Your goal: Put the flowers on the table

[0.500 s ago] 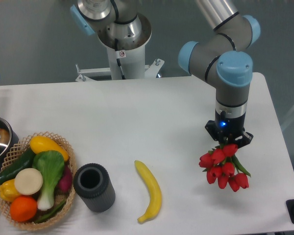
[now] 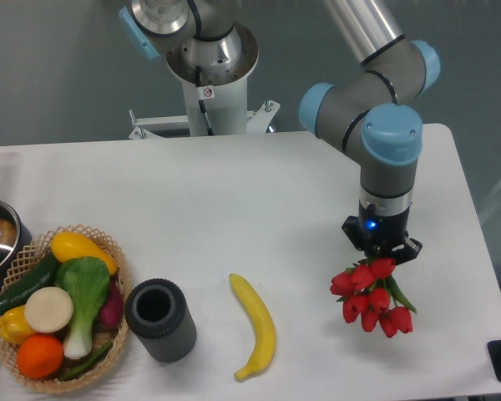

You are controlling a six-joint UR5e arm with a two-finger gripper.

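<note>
While the basket (image 2: 117,276), dark cup (image 2: 159,320) and banana (image 2: 255,326) lie on the worktop (image 2: 234,209) at left, the hand (image 2: 381,252) at right pinches the flowers (image 2: 369,297) by their stems; lowering and release look left to do.

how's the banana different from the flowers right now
The banana is one long yellow curved piece; the flowers are a bunch of red tulips with green leaves. The banana lies flat on the table with nothing touching it, while the flowers hang at the gripper, which is shut on their stems. The banana sits near the front middle; the flowers are toward the right. Both are over the white tabletop.
</note>
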